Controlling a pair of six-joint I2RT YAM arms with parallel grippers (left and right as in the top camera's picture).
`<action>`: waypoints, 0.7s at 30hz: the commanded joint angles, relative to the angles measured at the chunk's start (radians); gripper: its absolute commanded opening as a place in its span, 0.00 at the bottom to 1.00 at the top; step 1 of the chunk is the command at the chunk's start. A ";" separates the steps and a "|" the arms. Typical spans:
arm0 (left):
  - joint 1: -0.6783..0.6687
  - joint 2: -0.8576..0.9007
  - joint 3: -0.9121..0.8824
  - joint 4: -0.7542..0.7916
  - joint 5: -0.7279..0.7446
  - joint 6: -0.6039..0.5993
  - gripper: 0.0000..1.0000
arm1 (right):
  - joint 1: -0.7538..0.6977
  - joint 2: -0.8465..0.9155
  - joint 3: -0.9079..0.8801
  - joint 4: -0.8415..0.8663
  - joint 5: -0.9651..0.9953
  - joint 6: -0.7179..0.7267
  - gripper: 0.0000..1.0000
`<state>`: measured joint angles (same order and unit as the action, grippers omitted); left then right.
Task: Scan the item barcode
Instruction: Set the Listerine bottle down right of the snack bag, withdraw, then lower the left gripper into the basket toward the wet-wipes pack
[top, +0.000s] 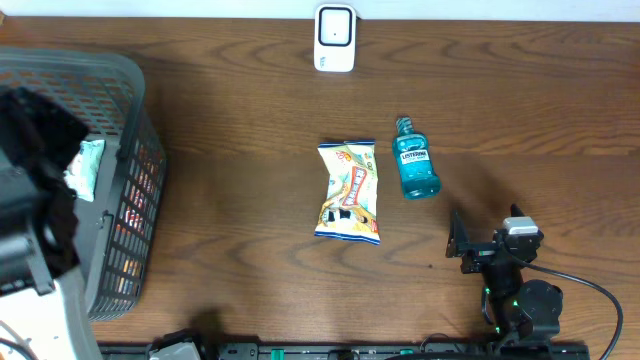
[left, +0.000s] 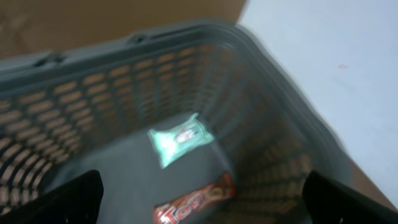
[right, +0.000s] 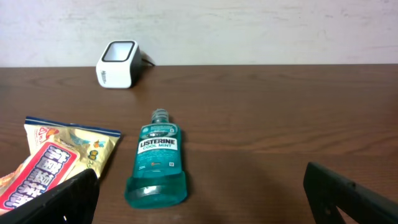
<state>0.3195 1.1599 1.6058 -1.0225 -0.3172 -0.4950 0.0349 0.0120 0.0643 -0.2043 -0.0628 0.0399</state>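
A white barcode scanner (top: 334, 38) stands at the table's far edge, also seen in the right wrist view as scanner (right: 117, 64). Mid-table lie a yellow snack bag (top: 349, 190) and a teal mouthwash bottle (top: 415, 170), side by side. My right gripper (right: 202, 196) is open and empty, well above the table just short of the bottle's base (right: 157, 186). My left gripper (left: 202, 199) is open and empty above a grey basket (left: 186, 34). Inside the basket lie a mint-green packet (left: 180, 138) and a red bar (left: 196, 202).
The grey basket (top: 135, 90) fills the table's left end, with my left arm (top: 35, 190) over it. The right arm's base (top: 525, 305) and its cable sit at the near right edge. Bare wood lies between basket and snack bag.
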 joint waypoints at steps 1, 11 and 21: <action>0.129 0.051 0.014 -0.038 0.123 -0.089 0.98 | 0.011 -0.006 -0.002 -0.002 0.004 -0.013 0.99; 0.351 0.228 0.014 -0.088 0.337 -0.109 0.98 | 0.011 -0.006 -0.002 -0.002 0.004 -0.013 0.99; 0.383 0.405 0.013 -0.092 0.336 -0.109 0.98 | 0.011 -0.006 -0.002 -0.002 0.004 -0.013 0.99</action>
<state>0.6952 1.5200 1.6058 -1.1057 0.0040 -0.6022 0.0349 0.0120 0.0643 -0.2043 -0.0628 0.0399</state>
